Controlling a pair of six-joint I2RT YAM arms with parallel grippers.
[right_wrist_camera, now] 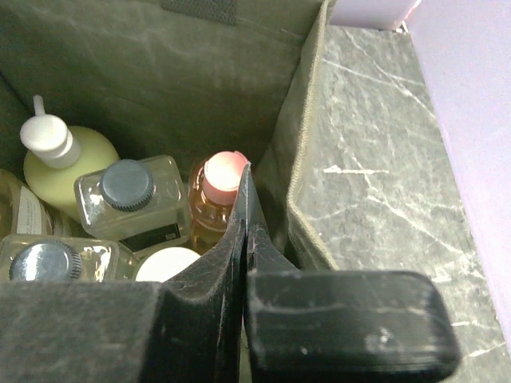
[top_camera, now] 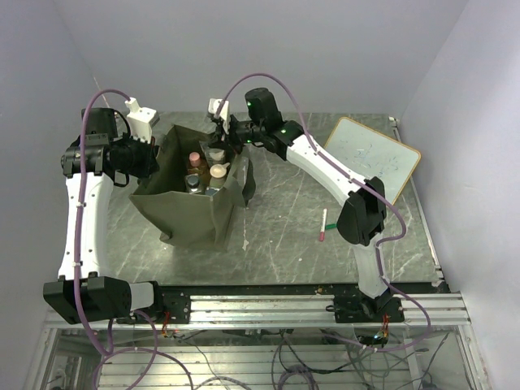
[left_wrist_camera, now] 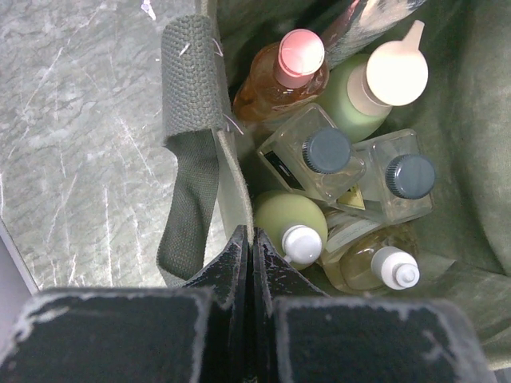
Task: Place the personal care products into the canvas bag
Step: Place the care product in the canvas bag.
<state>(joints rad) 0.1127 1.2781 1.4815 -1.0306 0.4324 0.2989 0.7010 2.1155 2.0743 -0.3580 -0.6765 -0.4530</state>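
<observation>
Angled whiteboard (top_camera: 374,156), red-tipped marker (top_camera: 323,225), grey marbled table (top_camera: 284,215)

On the top view the bottles (top_camera: 203,172) inside the canvas bag (top_camera: 191,219) are too small for me to count, and the right hand (top_camera: 218,134) covers the bag's 1 to 2 o'clock rim. On the right wrist view my fingers (right_wrist_camera: 219,263) hide half the orange bottle (right_wrist_camera: 204,211); the clear bottle (right_wrist_camera: 48,257) at 8 o'clock is cut off. The left hand (left_wrist_camera: 249,235) swallows the rim at 6 o'clock of its view.
</observation>
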